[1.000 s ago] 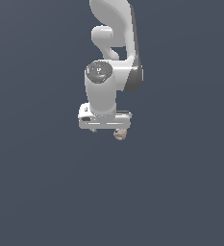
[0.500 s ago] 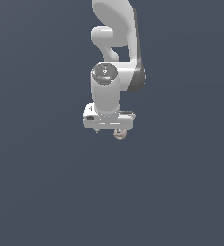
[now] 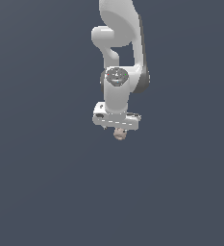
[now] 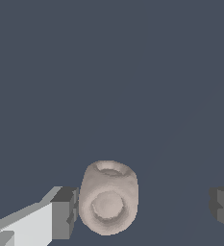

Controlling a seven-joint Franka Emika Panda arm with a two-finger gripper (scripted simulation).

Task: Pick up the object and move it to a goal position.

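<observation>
One pad of the spread gripper [image 4: 142,209] sits beside the lump [image 4: 108,197], the other well apart; closing off-centre could likely nudge it away.

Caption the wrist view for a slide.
Open claw straddling the small beige object: one finger beside it, the other well clear.

My arm [image 3: 120,43] hangs straight down in the exterior view, wrist vertical and my tool [image 3: 118,130] pointing downward. In the wrist view my 2 fingers [image 4: 64,213] stand wide apart, 1 dark pad at each side of the frame, jaws spread.
</observation>
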